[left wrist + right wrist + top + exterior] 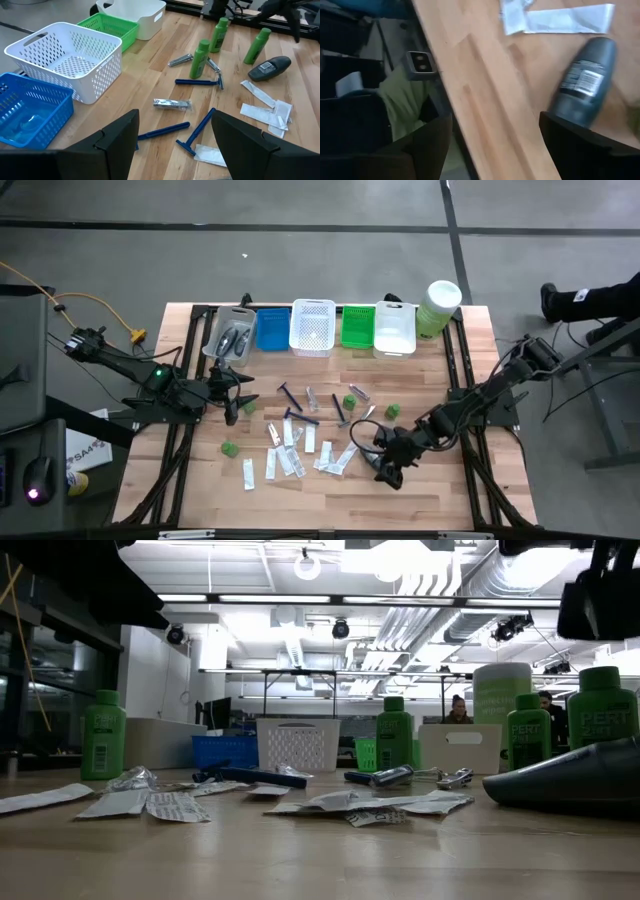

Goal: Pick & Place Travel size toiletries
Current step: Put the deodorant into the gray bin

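Across the table: the travel size toiletries (300,445) lie scattered over the middle and front of the wooden table (185,480), well apart from the row of baskets (312,326) at the far edge.
Items seen: blue-handled razors (163,132), green bottles (200,59), white sachets (270,111), a silvery tube (171,104) and a dark grey oval piece (269,68); a few dark pieces already sit in the clear basket (230,335).
Left gripper (238,396): hovers near the table's left side, just in front of the clear and blue baskets, fingers (117,137) spread wide and holding nothing.
Right gripper (385,465): low over the front right of the table, right beside the dark grey oval piece (584,82); its fingers (580,145) stand apart and nothing is between them.
Step in hand: judged as the approach to a pick, with the right gripper lining up on the grey oval piece; most items are not yet sorted.
Next move calls for: shifting the right gripper so the oval body sits between the fingers across its narrow width, then closing gently, since a smooth rounded shell may slip or roll.
Left arm next: a razor lies ahead of its open fingers and looks the likely target.
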Action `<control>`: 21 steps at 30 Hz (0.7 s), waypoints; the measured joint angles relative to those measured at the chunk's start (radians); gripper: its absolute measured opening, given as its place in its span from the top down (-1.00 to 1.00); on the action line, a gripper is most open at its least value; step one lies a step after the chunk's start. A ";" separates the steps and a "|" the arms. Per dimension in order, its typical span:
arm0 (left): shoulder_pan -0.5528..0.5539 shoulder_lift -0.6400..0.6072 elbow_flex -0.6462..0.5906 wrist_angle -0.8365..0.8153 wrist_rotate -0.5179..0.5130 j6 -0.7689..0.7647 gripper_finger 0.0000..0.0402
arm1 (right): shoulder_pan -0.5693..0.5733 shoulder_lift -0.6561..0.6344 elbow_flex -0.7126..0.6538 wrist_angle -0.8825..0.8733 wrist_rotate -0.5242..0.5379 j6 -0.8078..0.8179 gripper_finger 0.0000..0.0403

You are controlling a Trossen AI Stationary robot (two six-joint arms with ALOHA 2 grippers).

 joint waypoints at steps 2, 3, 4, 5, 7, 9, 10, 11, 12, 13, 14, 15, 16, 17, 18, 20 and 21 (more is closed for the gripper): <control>0.000 0.000 0.000 0.000 0.000 0.000 -0.24 | 0.011 0.000 0.020 0.000 0.014 -0.004 -0.45; 0.000 0.000 0.000 0.000 0.000 0.000 -0.24 | 0.016 0.000 0.032 -0.003 0.024 -0.006 -0.45; 0.000 0.000 0.000 0.000 0.000 0.000 -0.24 | 0.021 0.000 0.045 -0.011 0.034 -0.007 -0.45; 0.000 0.000 0.000 0.000 0.000 0.000 -0.24 | 0.027 0.000 0.061 -0.025 0.048 -0.010 -0.45; 0.000 0.000 0.000 0.000 0.000 0.000 -0.24 | 0.038 0.001 0.100 -0.073 0.085 -0.013 -0.45; 0.000 0.000 0.000 0.000 0.000 0.000 -0.24 | 0.044 0.023 0.153 -0.136 0.109 -0.014 -0.45; 0.000 0.000 0.000 0.000 0.000 0.000 -0.24 | 0.047 0.037 0.183 -0.180 0.120 -0.013 -0.45; 0.000 0.000 0.000 0.000 0.000 0.000 -0.24 | 0.053 0.057 0.216 -0.229 0.129 -0.007 -0.45; 0.000 0.000 0.000 0.000 0.000 0.000 -0.24 | 0.058 0.080 0.251 -0.282 0.134 0.002 -0.45; 0.000 0.000 0.000 0.000 0.000 0.000 -0.24 | 0.058 0.109 0.289 -0.331 0.135 0.010 -0.45; 0.000 0.000 0.000 -0.001 0.000 0.000 -0.24 | 0.058 0.137 0.326 -0.374 0.135 0.023 -0.45; 0.000 0.000 0.000 -0.001 0.000 0.000 -0.24 | 0.058 0.167 0.360 -0.425 0.135 0.038 -0.45; 0.000 0.000 0.000 -0.001 0.000 0.000 -0.24 | 0.056 0.197 0.391 -0.481 0.133 0.056 -0.45; 0.000 0.000 0.000 0.000 0.000 0.000 -0.24 | 0.054 0.228 0.420 -0.533 0.133 0.075 -0.45; 0.000 0.000 0.000 -0.001 0.000 0.000 -0.24 | 0.051 0.257 0.443 -0.574 0.133 0.099 -0.45; 0.000 0.000 0.000 -0.001 0.000 0.000 -0.24 | 0.048 0.303 0.476 -0.637 0.134 0.148 -0.45; 0.000 0.000 0.000 -0.001 0.000 0.000 -0.24 | 0.048 0.322 0.485 -0.656 0.134 0.171 -0.45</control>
